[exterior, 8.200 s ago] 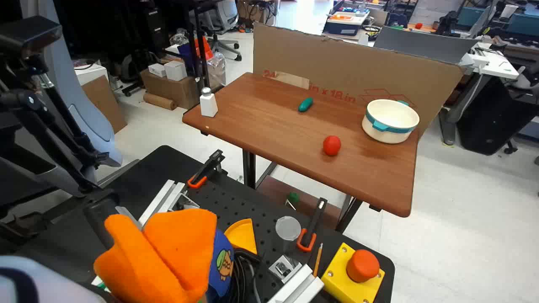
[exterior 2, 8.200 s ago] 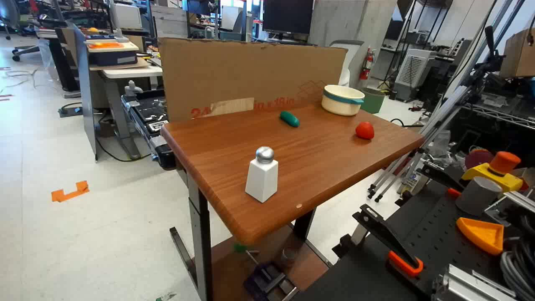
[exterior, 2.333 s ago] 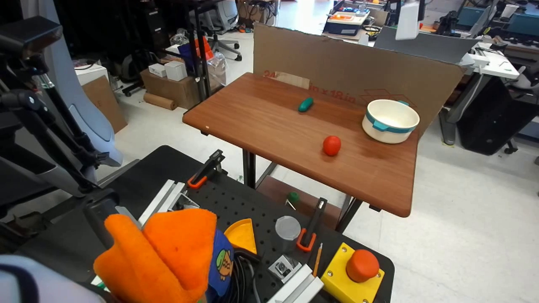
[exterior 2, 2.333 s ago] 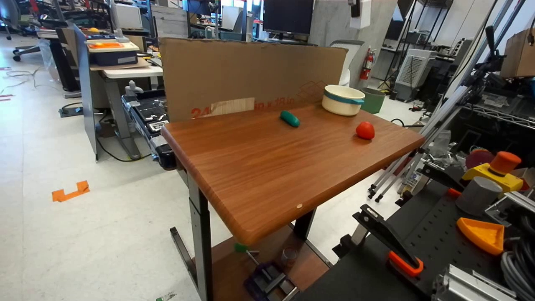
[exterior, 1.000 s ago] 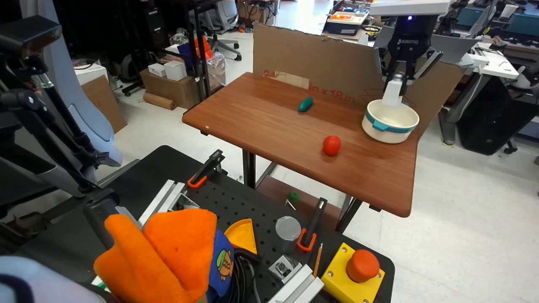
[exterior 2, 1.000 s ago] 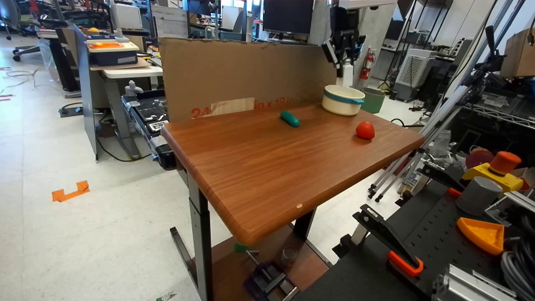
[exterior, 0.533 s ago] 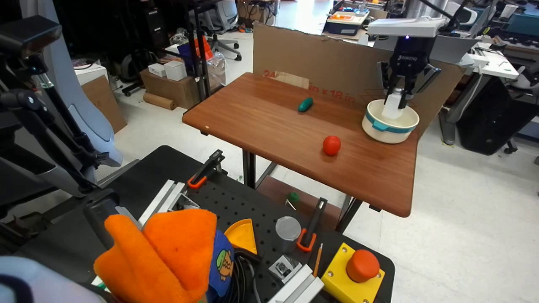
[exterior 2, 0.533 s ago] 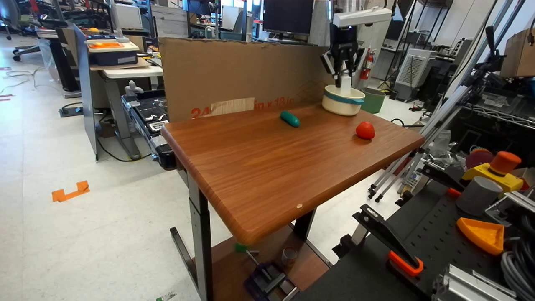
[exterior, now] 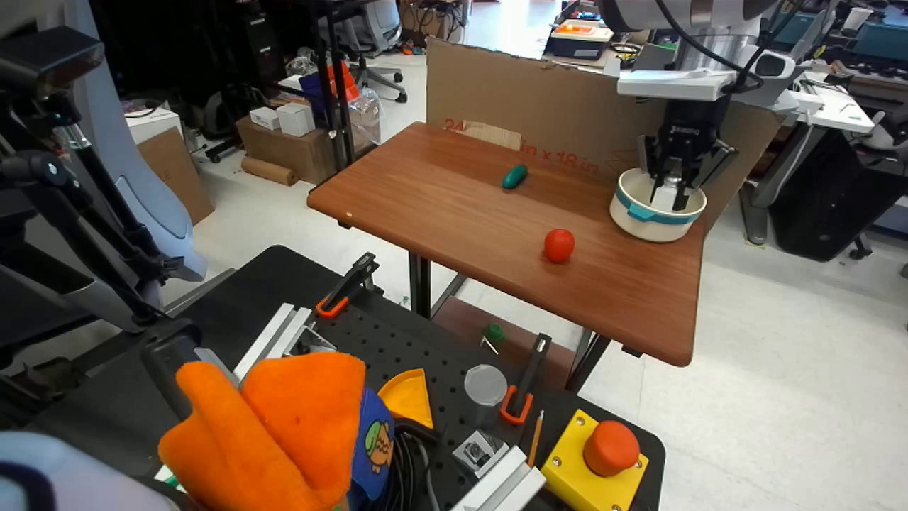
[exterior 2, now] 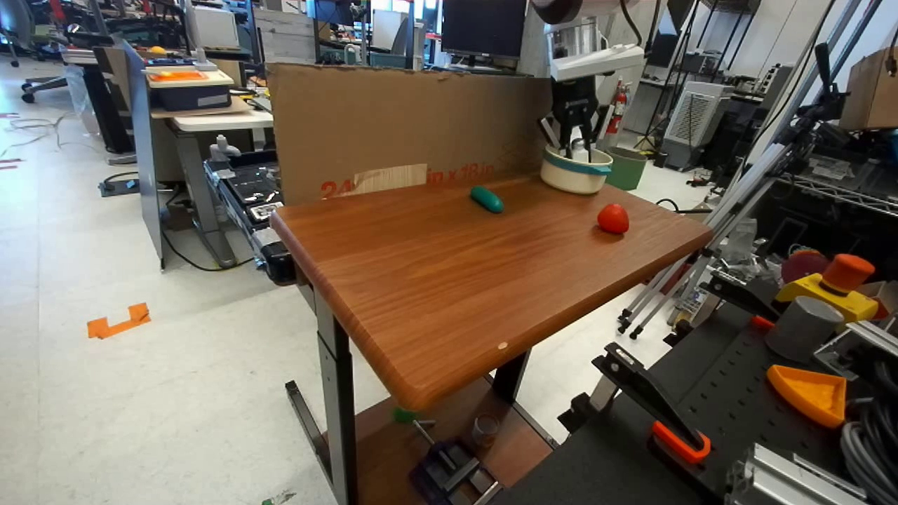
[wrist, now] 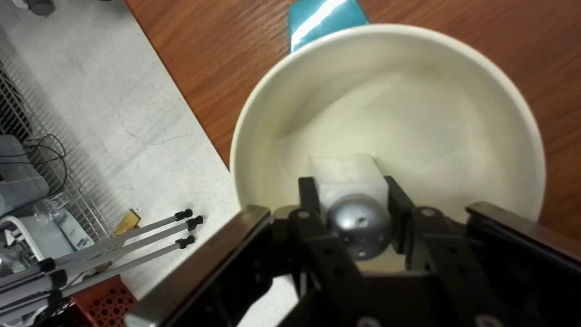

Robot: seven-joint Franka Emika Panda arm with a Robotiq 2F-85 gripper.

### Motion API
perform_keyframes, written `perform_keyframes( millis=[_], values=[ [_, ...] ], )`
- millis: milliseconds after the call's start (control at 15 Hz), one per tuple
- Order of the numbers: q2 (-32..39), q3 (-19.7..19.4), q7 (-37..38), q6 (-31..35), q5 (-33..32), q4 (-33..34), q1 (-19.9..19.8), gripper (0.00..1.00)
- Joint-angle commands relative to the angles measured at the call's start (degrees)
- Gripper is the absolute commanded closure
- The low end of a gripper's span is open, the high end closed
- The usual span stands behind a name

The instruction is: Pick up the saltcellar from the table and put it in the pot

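The saltcellar (wrist: 349, 175), white with a domed silver cap, stands roughly upright inside the pot (wrist: 522, 118). My gripper (wrist: 352, 195) is opening around it, with one black finger pad against each side. Whether its base touches the pot's floor I cannot tell. In both exterior views the pot (exterior: 649, 228), cream with a teal band, sits at the table's far corner. There the fingertips reach below its rim, and only the upper part of the saltcellar (exterior 2: 579, 146) shows over the near wall.
A red object (exterior: 559, 245) lies on the wooden table (exterior: 425, 191) in front of the pot. Farther along is a green object (exterior: 515, 176). A cardboard panel (exterior 2: 421, 119) stands along the table's back edge, close behind the pot and arm.
Several seconds ago the saltcellar stood at the opposite table corner. Over the last second my gripper has come down with it, from above the pot to inside it. The pot has not moved.
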Motion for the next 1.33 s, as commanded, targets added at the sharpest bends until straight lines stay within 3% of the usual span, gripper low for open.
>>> perform_keyframes(
  millis=[0, 200, 333, 733, 800, 1000, 1267],
  values=[
    [2.51, -0.37, -0.47, -3.84, 0.98, 4.15, 0.55, 0.25],
    [0.03, 1.25, -4.77, -7.12, 1.32, 1.3, 0.67, 0.06],
    [-4.22, 2.7, -8.82, -7.15, 1.6, -3.3, 0.89, 0.0],
    [-21.25, 5.6, -18.44, -5.14, 1.61, -20.45, 1.48, 0.0],
    [-13.89, 4.41, -15.41, -6.48, 0.84, -11.74, 1.98, 0.0],
    [-19.72, 4.99, -17.04, -6.49, 0.8, -17.5, 1.99, 0.0],
    [-20.3, 5.01, -17.28, -6.22, 0.78, -19.17, 1.98, 0.0]
  ],
)
